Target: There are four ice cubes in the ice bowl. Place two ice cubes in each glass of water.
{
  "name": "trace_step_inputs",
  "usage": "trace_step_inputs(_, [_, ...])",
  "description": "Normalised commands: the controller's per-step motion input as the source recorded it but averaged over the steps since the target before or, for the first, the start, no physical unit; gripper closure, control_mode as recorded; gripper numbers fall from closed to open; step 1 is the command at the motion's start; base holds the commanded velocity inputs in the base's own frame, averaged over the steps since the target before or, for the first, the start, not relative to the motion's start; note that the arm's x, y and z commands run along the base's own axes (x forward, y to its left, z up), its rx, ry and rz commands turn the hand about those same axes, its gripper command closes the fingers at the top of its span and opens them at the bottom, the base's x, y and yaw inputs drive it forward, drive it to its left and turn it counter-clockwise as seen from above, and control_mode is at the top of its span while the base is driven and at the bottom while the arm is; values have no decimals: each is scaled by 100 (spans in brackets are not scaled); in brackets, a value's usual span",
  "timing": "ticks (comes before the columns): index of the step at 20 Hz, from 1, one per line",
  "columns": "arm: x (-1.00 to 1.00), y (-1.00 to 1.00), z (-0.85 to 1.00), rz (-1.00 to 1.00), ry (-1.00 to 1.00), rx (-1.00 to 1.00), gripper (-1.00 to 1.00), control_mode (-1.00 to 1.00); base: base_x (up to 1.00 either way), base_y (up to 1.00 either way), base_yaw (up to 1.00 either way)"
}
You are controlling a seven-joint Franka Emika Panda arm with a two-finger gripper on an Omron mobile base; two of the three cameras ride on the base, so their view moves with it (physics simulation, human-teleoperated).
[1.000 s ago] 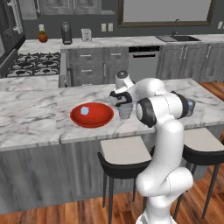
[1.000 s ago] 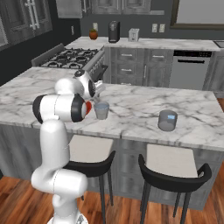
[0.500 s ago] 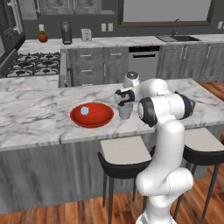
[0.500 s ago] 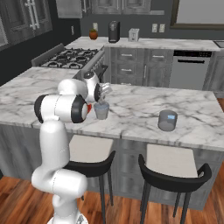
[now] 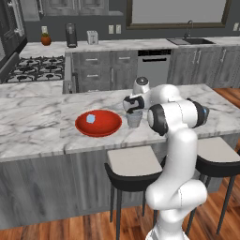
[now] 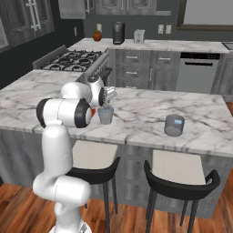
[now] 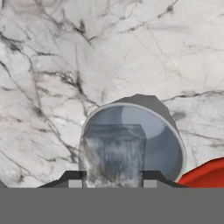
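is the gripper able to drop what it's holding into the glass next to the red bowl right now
Probably yes. The gripper hangs right over the open mouth of the near glass, shut on a pale ice cube, and nothing lies between them. The red bowl sits off to one side.

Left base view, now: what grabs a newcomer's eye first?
The glossy red ice bowl on the marble island, one pale ice cube visible in it. Right beside it, the white arm's gripper hangs over a grey glass of water. A second glass, hidden behind the arm in this view, stands apart further along the counter.

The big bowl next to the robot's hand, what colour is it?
The bowl is shiny red, clearest in the left base view.
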Motion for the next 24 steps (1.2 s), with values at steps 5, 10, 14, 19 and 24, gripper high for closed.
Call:
trace_step_inputs(5, [23, 1, -10, 0, 0, 0, 100, -100, 0, 0, 0])
trace_step_inputs(10, [28, 5, -8, 0, 0, 0, 100, -100, 0, 0, 0])
trace_step_inputs(14, [18, 6, -4, 0, 0, 0, 100, -100, 0, 0, 0])
trace_step_inputs(19, [3, 0, 0, 0, 0, 0, 100, -100, 0, 0, 0])
trace_step_inputs(24, [-10, 0, 0, 0, -2, 0, 100, -100, 0, 0, 0])
